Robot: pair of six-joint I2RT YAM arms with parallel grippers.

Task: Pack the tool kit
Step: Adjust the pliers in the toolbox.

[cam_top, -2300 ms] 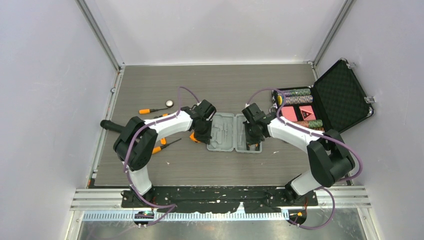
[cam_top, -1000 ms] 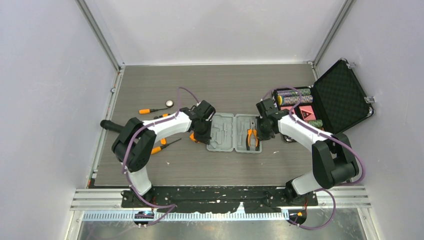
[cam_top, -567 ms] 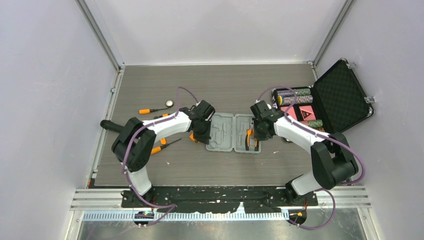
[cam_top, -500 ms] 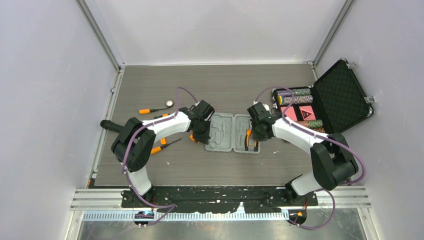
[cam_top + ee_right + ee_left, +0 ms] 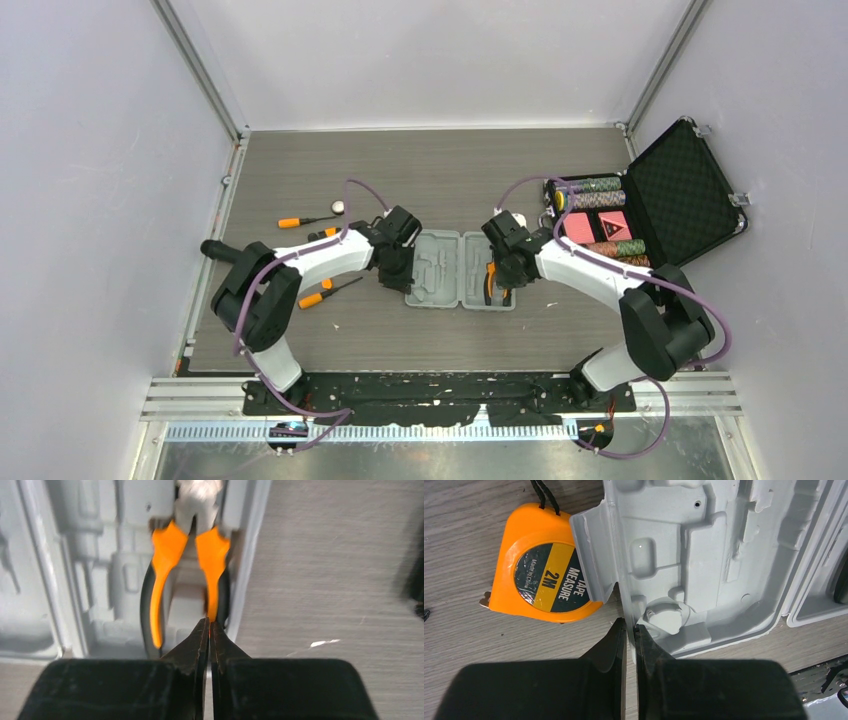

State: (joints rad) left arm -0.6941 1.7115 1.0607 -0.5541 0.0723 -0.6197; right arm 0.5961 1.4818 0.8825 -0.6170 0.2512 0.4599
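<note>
While the open grey tool case (image 5: 440, 272) lies on the tabletop (image 5: 400, 340) between both hands, brace its rim with the left hand (image 5: 628, 626), fingers together. Press the right hand (image 5: 208, 622), likewise closed, squarely onto the pliers (image 5: 167, 547) just ahead.

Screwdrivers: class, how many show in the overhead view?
2 clear: the far screwdriver at left, the near screwdriver beside the left arm. An orange bit at that arm may be a third.

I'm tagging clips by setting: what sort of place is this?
Probably a robot lab test cell: white walls on aluminium framing enclose a wood-grain table, with left arm and right arm bolted at its near edge.
</note>
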